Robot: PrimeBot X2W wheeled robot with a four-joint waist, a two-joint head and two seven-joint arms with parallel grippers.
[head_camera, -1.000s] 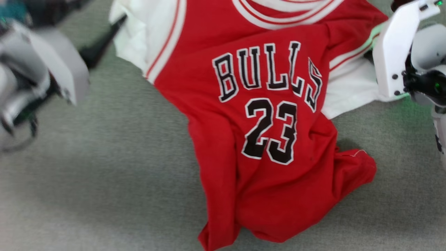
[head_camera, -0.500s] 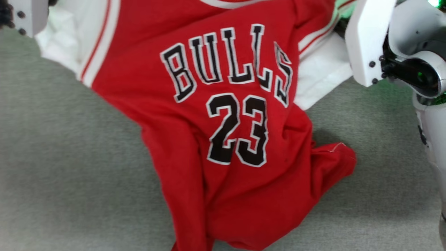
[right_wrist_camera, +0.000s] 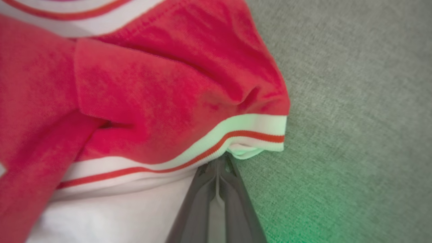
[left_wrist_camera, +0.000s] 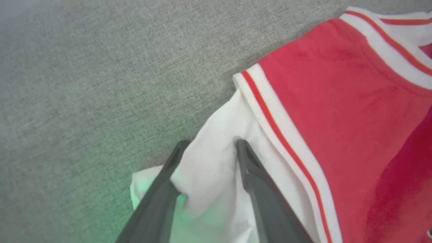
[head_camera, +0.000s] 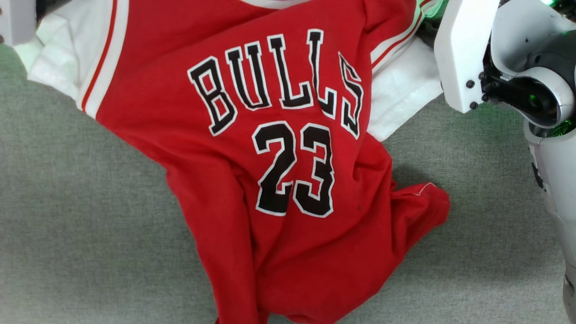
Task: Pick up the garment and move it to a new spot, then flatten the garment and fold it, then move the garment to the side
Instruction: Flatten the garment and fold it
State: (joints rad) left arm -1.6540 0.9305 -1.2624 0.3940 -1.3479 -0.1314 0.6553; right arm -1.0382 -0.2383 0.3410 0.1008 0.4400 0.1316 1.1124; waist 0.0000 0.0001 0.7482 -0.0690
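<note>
The garment (head_camera: 270, 148), a red jersey with white sleeves and a black "BULLS 23" print, lies rumpled on the grey cloth surface (head_camera: 81, 216), its lower hem bunched. In the left wrist view my left gripper (left_wrist_camera: 209, 143) stands open, its two dark fingers straddling a fold of the white sleeve (left_wrist_camera: 206, 168). My right gripper (right_wrist_camera: 221, 158) is shut on the garment, pinching the other sleeve just under its white-and-red striped trim (right_wrist_camera: 236, 130). The right arm's white wrist (head_camera: 463, 58) hangs over that sleeve at the upper right of the head view.
Grey woven fabric (right_wrist_camera: 354, 84) spreads on all sides of the jersey, with open room to the left and lower right. A white corner of the left arm (head_camera: 15, 20) shows at the top left of the head view.
The head camera has shifted, sliding the whole picture left and up. My left arm has swung from the left side up to the white sleeve. The right gripper keeps its grip.
</note>
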